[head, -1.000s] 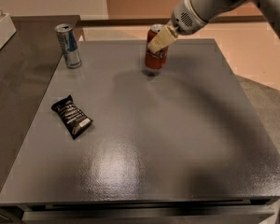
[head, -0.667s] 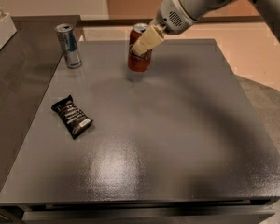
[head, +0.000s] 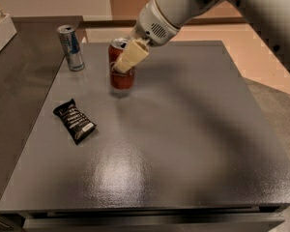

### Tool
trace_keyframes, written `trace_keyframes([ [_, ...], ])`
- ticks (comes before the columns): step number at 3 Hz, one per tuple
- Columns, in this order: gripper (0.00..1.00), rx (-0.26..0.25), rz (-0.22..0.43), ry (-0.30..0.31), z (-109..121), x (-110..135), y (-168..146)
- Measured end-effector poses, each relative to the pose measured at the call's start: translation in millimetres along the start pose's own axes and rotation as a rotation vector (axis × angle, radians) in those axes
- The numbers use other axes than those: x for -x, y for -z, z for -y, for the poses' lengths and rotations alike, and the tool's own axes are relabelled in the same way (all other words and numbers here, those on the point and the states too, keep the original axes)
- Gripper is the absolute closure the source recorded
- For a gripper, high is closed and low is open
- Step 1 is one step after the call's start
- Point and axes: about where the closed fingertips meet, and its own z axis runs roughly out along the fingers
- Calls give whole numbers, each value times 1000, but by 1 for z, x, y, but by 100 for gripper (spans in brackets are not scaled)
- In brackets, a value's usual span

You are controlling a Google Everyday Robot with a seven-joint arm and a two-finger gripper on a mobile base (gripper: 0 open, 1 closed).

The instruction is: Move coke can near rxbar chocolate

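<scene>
- Gripper is over the far part of the table, left of the middle, reaching in from the far right corner.
- Jaws are closed on the coke can. One cream finger lies across the can's upper front; the other is hidden behind it.
- Coke can is upright, near the far edge. Its base is at or just above the table; I cannot tell which.
- Rxbar chocolate lies flat near the left edge, about halfway along it, angled to that edge. It is well apart from the coke can, so the move looks only partly done.
- A slim silver-and-blue can stands upright at the far left corner, just left of the coke can.

Risks, as I judge them:
- The grip sits high on the coke can. A quick swing toward the left edge could let it tilt or slip in the jaws.
- The silver-and-blue can is close to the path; a wide sweep of the arm or the coke can could knock it over.
- Coming down too close could land the coke can's base on the wrapper, and it would then tip on release.
- A low approach could shove the rxbar chocolate toward the left edge.
</scene>
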Motion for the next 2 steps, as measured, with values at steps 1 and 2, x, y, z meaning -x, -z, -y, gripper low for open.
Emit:
trace_keyframes([
  [1,100,58,-32,54,-19,3,-19],
  [2,100,100,-52,91,-34,6,-33],
])
